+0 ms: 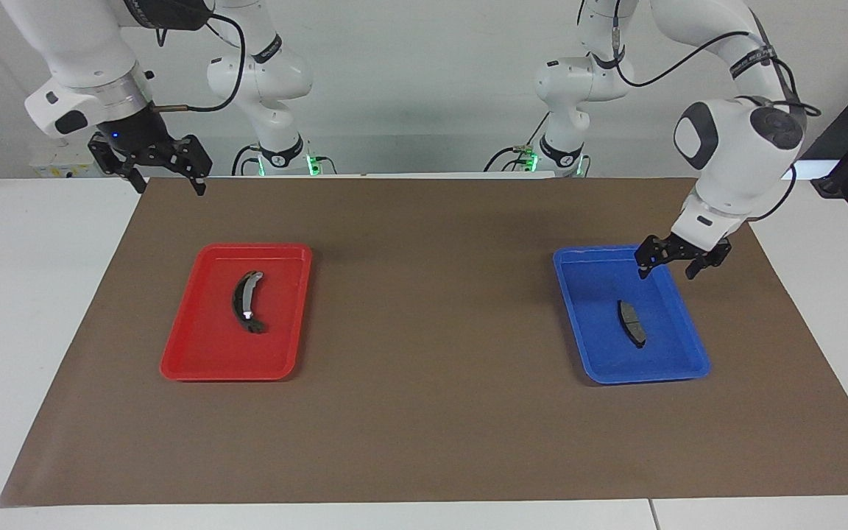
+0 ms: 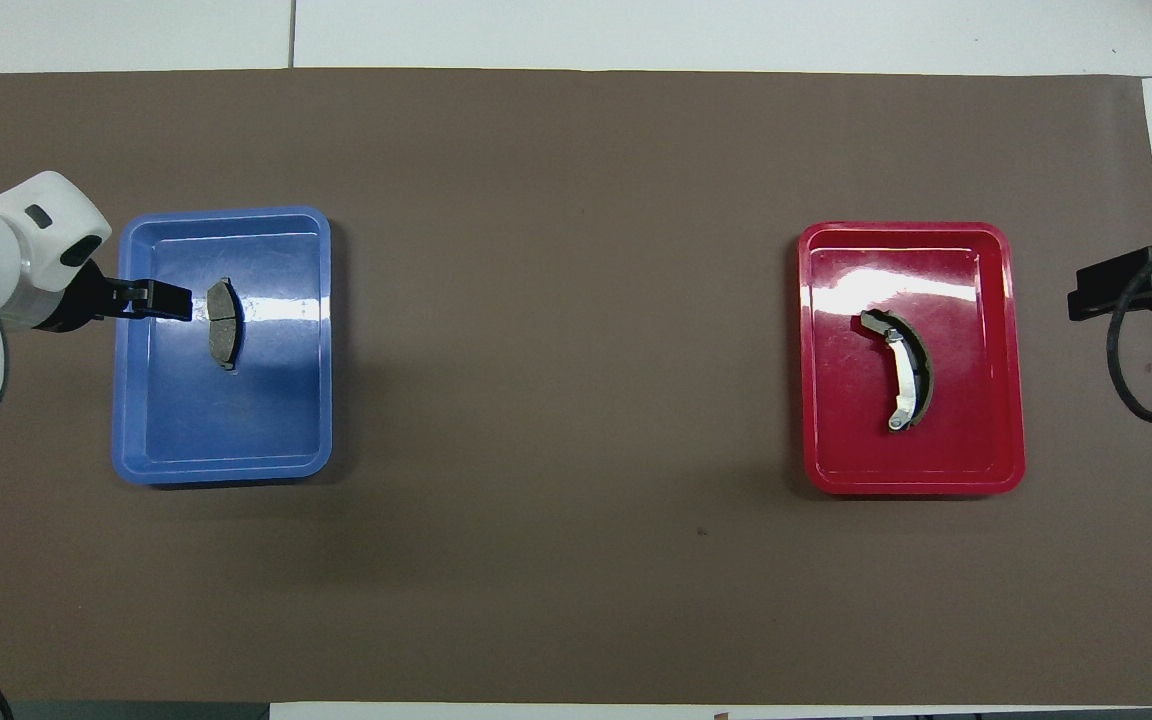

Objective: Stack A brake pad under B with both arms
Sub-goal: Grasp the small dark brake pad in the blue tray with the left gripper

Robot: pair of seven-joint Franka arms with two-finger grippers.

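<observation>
A brake pad (image 1: 631,322) (image 2: 222,323): small flat dark grey oblong, lying loose in the blue tray, about at the tray's middle. Long axis runs roughly toward and away from the robots, slightly slanted in the facing view. Arched edge bows toward the middle of the counter. A faint seam crosses it in the overhead view.
B (image 1: 247,302) (image 2: 900,371): longer crescent shoe, lying in the red tray. Long axis also toward and away from the robots. Dark lining on the outer curve, silver-grey rim inside; the bow points toward the right arm's end of the counter. Bright spot near the end farther from the robots.
Writing: none readable on either part or on the trays.
Blue tray (image 1: 689,366) (image 2: 226,468): on the brown mat, toward the left arm's end.
Red tray (image 1: 188,368) (image 2: 996,480): on the mat, toward the right arm's end, well apart from the blue one.
Left tool (image 1: 681,259) (image 2: 168,300): raised over the blue tray's outer side edge, fingers spread wide, nothing between them, clear of the pad.
Right tool (image 1: 150,165) (image 2: 1101,295): up over the mat's side edge at its own end, fingers apart, empty; arm waits.
Brown mat (image 1: 424,442) (image 2: 556,300): covers most of the white counter (image 1: 26,294) (image 2: 736,30).
</observation>
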